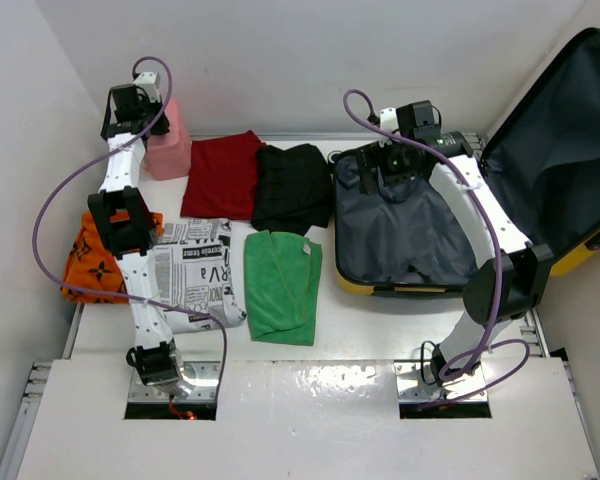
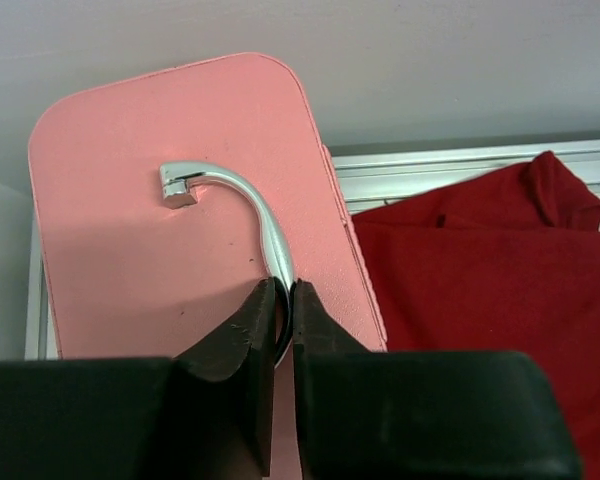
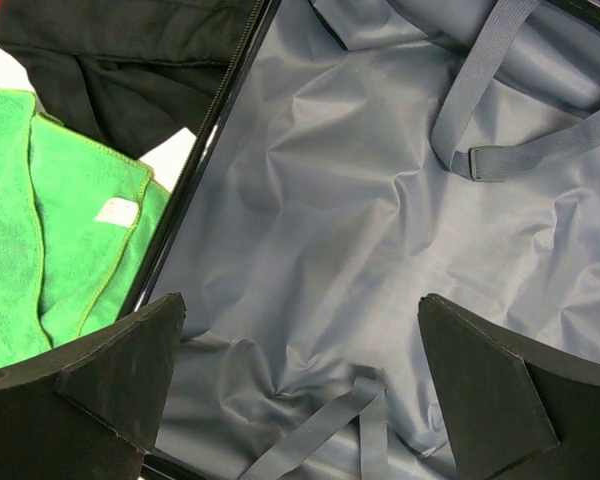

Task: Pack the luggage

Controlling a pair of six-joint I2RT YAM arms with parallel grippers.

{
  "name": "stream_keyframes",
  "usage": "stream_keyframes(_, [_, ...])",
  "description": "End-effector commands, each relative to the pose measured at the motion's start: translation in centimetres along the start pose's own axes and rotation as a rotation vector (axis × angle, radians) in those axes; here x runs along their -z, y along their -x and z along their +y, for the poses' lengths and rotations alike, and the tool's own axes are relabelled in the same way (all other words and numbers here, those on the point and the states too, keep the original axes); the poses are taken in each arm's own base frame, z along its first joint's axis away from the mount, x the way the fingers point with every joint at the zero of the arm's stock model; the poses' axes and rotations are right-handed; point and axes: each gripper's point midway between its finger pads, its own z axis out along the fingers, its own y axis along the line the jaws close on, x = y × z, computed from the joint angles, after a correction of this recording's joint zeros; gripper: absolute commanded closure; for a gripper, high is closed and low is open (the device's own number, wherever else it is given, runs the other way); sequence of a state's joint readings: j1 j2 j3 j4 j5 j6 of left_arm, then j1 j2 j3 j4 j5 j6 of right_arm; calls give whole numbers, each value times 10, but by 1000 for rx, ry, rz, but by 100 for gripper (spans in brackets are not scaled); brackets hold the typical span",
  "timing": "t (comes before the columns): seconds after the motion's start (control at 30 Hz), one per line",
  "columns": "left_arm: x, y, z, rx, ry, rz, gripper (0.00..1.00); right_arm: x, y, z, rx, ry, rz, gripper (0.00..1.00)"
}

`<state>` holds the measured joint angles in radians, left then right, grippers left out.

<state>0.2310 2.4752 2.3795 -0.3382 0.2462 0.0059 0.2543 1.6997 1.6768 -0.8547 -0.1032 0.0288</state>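
Folded dark red cloth [image 1: 223, 172], a crumpled black garment [image 1: 292, 187] and a fluffy green towel [image 1: 283, 285] lie mid-desk. They sit between the small pink box-shaped case [image 2: 130, 230] at the far-left corner and the glossy yellow hard-shell luggage [image 1: 400, 238]. The luggage lies open along the right edge, its crinkled grey lining [image 3: 320, 200] bare. The left gripper [image 2: 285, 290] pinches tight on the case's curved chrome handle [image 2: 245, 195]. The right gripper [image 3: 300, 305] gapes wide over the lining, holding nothing.

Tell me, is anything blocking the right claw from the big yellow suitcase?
Nothing visible. The open right gripper hangs directly over the grey fabric lining of the glossy yellow hard-shell suitcase, where only loose grey straps lie.
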Motion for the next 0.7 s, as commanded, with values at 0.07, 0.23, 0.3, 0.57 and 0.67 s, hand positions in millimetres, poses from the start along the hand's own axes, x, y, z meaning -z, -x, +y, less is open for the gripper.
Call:
stream_keyframes(0.07, [-1,-65,33,33,76,175,100,7,18,5,31,-5,-50,0])
stream_keyframes(0.23, [15,-20,15,65,-1,67,100,8,19,6,30,-1,-56,0])
stream_keyframes(0.3, [27,13,7,93,-26,-7,100,9,20,8,32,1,-59,0])
stream_keyframes(0.57, [74,111,-22,181,-141,-220,100,12,20,7,29,2,-67,0])
stream_keyframes(0.67, [86,129,-31,210,-185,-260,100,12,20,9,29,4,-69,0])
